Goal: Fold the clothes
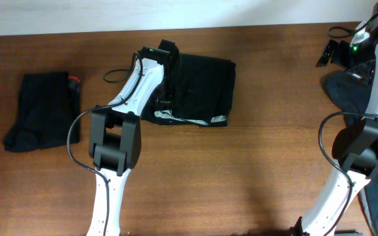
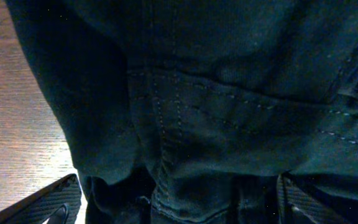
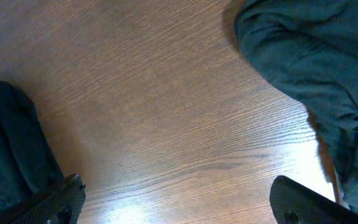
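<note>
shorts [image 1: 202, 88] show stitching only at the left wrist; left pincer [image 2: 179, 206] and right pincer [image 3: 178, 200] gape unclenched.

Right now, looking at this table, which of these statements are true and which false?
1. The left gripper has its jaws spread wide over the black shorts. True.
2. The right gripper is clamped on a garment. False: it is open above the bare wood of the table.
3. A dark garment with a red tag lies toward the table's left end. True.
4. The shorts hang off the table's edge. False: they lie on the table, near its middle.
</note>
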`<state>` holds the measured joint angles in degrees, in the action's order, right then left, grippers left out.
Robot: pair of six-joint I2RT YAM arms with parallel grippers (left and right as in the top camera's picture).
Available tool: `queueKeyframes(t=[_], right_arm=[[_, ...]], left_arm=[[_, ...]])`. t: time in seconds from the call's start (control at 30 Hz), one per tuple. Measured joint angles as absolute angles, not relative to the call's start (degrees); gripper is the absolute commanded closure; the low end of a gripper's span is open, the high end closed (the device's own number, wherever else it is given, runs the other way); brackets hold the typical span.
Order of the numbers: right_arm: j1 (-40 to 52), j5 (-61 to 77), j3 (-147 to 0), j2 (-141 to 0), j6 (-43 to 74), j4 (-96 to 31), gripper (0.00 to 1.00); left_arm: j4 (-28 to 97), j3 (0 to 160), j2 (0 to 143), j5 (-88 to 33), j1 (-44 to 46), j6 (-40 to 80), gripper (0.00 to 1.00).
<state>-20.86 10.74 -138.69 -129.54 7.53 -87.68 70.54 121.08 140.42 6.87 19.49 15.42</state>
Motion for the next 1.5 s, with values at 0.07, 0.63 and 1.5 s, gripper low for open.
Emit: queueKeyframes(t=[0.07,0.63,1.5], right_arm=[[-20.9,10.7,-138.7,-129.5,7.5,-87.7,0.01],[-20.9,10.7,-138.7,-129.5,7.5,-87.7,0.01],[-20.9,10.7,-138.7,-129.5,7.5,-87.7,0.01]], left_arm=[[69.6,120.0,140.0,6.9,19.5,15.4,0.01],[64.4,113.8,137.1,3.2,18.5,16.0,0.25],[68.6,116.1,138.2,0.7,17.4,15.5,0.2]])
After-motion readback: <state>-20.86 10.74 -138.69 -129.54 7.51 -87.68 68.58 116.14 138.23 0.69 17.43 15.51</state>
